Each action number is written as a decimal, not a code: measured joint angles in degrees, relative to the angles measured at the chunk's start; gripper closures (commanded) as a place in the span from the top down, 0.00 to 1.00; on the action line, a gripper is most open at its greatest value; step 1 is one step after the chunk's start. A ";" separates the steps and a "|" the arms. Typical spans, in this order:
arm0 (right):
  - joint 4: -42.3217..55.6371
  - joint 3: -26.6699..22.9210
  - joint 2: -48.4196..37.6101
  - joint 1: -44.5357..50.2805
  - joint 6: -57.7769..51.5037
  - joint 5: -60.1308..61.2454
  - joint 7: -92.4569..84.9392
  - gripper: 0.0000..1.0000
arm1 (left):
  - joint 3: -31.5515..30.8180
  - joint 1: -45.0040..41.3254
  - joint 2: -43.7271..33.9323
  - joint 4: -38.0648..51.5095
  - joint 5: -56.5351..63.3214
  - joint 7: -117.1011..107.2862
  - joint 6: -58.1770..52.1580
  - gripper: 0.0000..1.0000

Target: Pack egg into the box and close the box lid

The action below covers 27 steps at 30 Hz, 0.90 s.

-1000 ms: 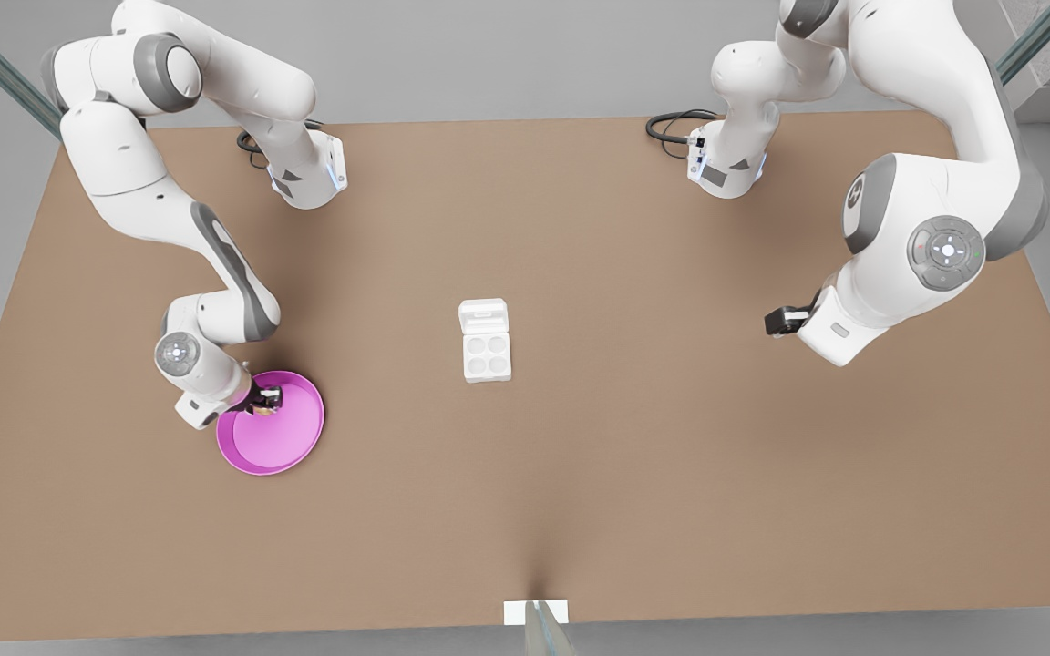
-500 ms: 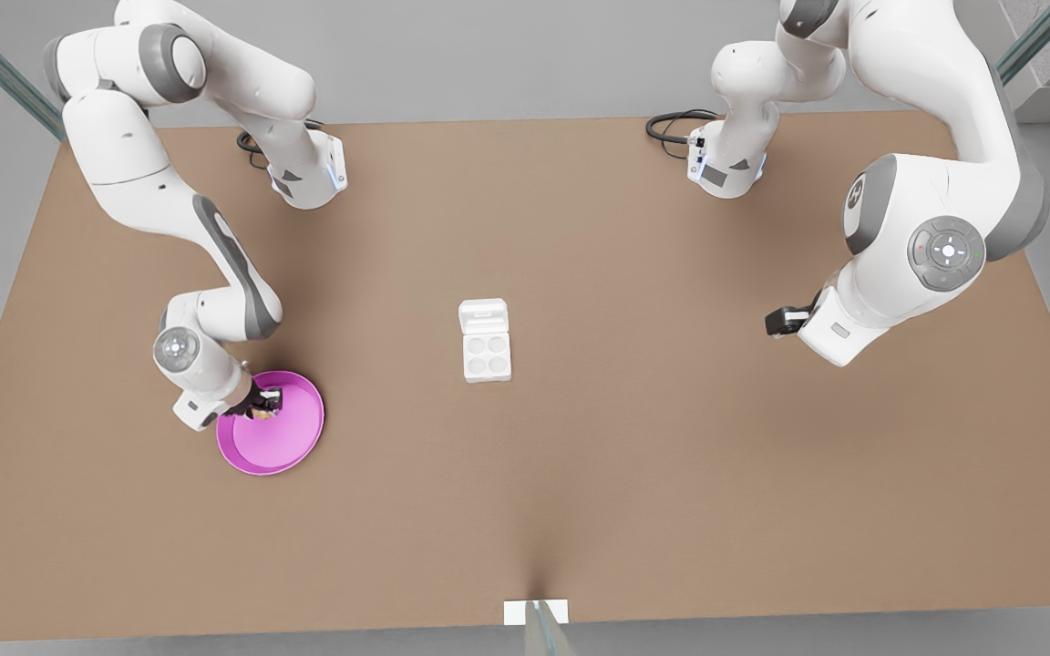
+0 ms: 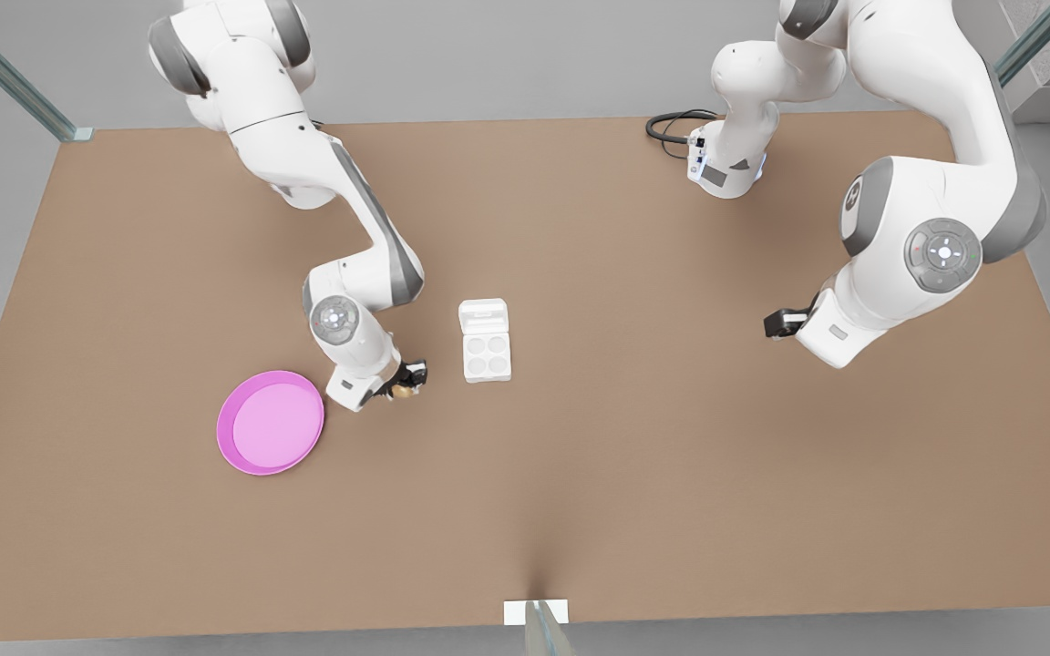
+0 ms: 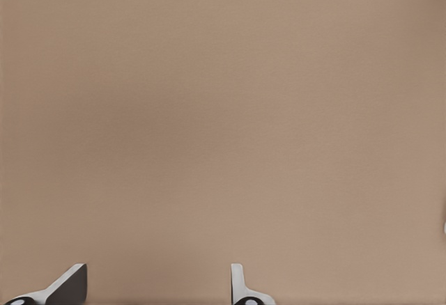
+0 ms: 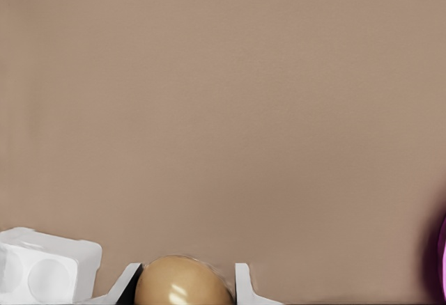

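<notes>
A tan-beige egg (image 5: 182,282) with small white glints sits between the pale grey fingers (image 5: 245,285) of the right gripper (image 3: 406,382), whose tip shows black. The box (image 3: 487,354) and the box lid (image 3: 483,316) are plain white. The round plate (image 3: 270,423) is bright pink, lighter inside. The table (image 3: 671,456) is flat brown. Both arms are white with grey joints.

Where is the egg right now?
The egg is held in the right gripper above the table, between the pink plate and the box.
</notes>
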 measured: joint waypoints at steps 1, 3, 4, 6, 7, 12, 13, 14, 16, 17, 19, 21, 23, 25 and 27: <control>1.72 -2.52 1.37 3.44 -0.76 2.30 0.47 0.42 | -0.07 -0.06 0.06 -0.06 0.01 -0.01 0.01 1.00; 4.42 -4.55 3.51 6.87 -2.00 5.93 1.50 0.42 | -0.13 0.12 0.12 -0.10 0.02 -0.02 0.04 1.00; 5.25 -4.99 4.19 7.73 -2.48 7.39 2.02 0.42 | -0.11 0.13 0.13 -0.11 0.03 -0.02 0.05 1.00; 8.08 -5.69 6.30 8.86 -3.36 9.55 3.05 0.42 | -0.08 0.13 0.14 -0.15 0.03 -0.02 0.05 1.00; 9.40 -5.98 7.42 9.35 -3.76 10.49 3.59 0.42 | -0.08 0.11 0.14 -0.18 0.04 -0.03 0.05 1.00; 11.62 -9.01 10.86 13.59 -5.00 14.23 6.07 0.42 | -0.07 0.08 0.14 -0.21 0.04 -0.04 0.05 1.00; 11.49 -9.56 10.90 14.50 -5.15 14.85 6.53 0.43 | -0.07 0.11 0.14 -0.21 0.04 -0.04 0.05 1.00; 10.71 -9.86 10.44 15.34 -5.27 15.32 6.96 0.43 | -0.07 0.13 0.14 -0.21 0.05 -0.04 0.06 1.00; 7.31 -10.16 8.05 17.13 -5.39 15.93 7.78 0.43 | -0.07 0.13 0.23 -0.21 0.05 -0.05 0.06 1.00; 6.04 -10.21 7.18 17.66 -5.40 16.14 8.15 0.43 | -0.07 0.15 0.23 -0.20 0.06 -0.05 0.06 1.00; 5.05 -10.25 6.65 18.06 -5.37 16.40 8.85 0.43 | -0.07 0.14 0.27 -0.21 0.06 -0.05 0.06 1.00; 4.72 -10.22 6.67 18.51 -5.33 16.55 9.51 0.43 | -0.07 0.10 0.20 -0.21 0.07 -0.05 0.06 1.00; 4.75 -10.24 7.22 18.95 -5.21 16.71 10.15 0.44 | -0.07 0.05 0.16 -0.21 0.07 -0.06 0.06 1.00; 4.73 -10.61 8.30 20.49 -4.78 17.37 10.80 0.44 | -0.07 0.10 0.27 -0.21 0.09 -0.06 0.06 1.00; 4.76 -10.93 9.54 21.26 -4.32 17.83 11.39 0.44 | -0.07 0.14 0.31 -0.21 0.09 -0.06 0.06 1.00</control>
